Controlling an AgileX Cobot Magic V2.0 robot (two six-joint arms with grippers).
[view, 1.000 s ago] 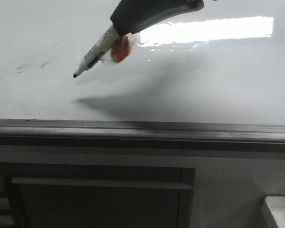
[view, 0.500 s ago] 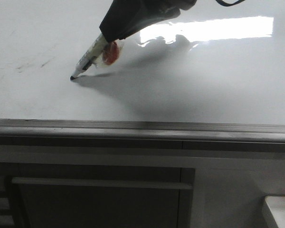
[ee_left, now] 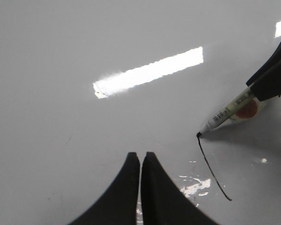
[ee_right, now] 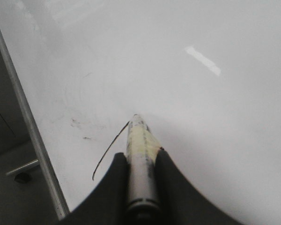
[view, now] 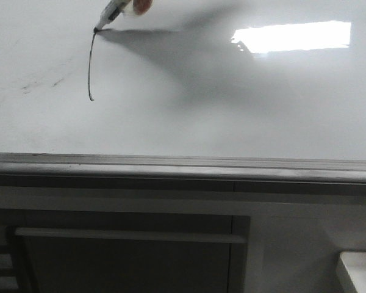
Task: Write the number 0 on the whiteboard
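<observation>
We see the whiteboard point(view: 244, 116) lying flat, glossy and white, with a bright rectangular glare on its far side and a dull grey metal rail along its near edge. Faint grey smudges point(view: 43, 82) mark its left part.

The number 0 point(view: 90, 64) is only begun: a single thin black stroke, slightly curved, with a small hook at its near end, running away from us on the left part of the board. It is an open line, not a closed loop. The left wrist view shows the same stroke point(ee_left: 211, 168) ending under the marker's tip.

The marker point(view: 113, 13) is a slim cylinder with a pale, printed barrel and a dark nib; its tip touches the board at the far end of the stroke. Beside the barrel sits a small rounded orange-red piece point(view: 143, 5) in clear wrap.

The right pincer point(ee_right: 141, 157) has two smooth, black, tapering fingers clamped on the marker's barrel, one on each side.

The left pincer point(ee_left: 141, 157) hovers over bare board near the stroke, its two black, pointed fingers pressed together with only a hairline seam between them, gripping nothing.

At the lower right corner of the front view stands a small white object point(view: 357, 271) with a red knob.
</observation>
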